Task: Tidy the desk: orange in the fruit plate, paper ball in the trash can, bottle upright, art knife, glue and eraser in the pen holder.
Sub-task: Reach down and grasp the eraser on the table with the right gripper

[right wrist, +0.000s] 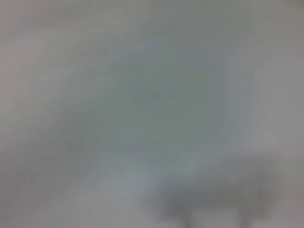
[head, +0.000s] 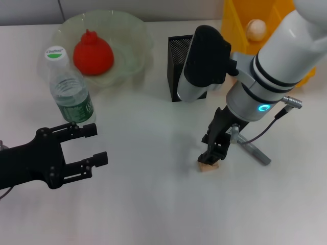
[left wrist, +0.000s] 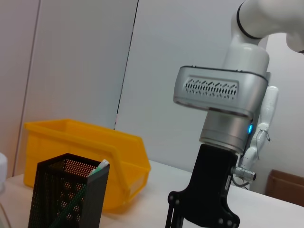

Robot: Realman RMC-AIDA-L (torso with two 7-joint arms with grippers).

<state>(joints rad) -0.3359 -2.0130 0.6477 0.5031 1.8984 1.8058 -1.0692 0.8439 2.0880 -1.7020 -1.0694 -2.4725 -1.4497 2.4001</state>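
Note:
My right gripper (head: 211, 157) points straight down at a tan eraser (head: 207, 166) on the white table, its tips at the eraser. A grey art knife (head: 255, 151) lies just right of it. The black mesh pen holder (head: 179, 66) stands behind, and in the left wrist view (left wrist: 66, 194) it holds a green-and-white stick (left wrist: 99, 167). A red-orange fruit (head: 93, 53) sits in the glass plate (head: 135, 43). The water bottle (head: 69, 87) stands upright. A paper ball (head: 256, 28) lies in the yellow bin (head: 232, 25). My left gripper (head: 99, 144) is open and empty, in front of the bottle.
The right arm's grey wrist and cable hang over the table between the pen holder and the knife. The left wrist view shows the right gripper (left wrist: 204, 209) from the side and the yellow bin (left wrist: 85, 147) behind the holder. The right wrist view shows only a grey blur.

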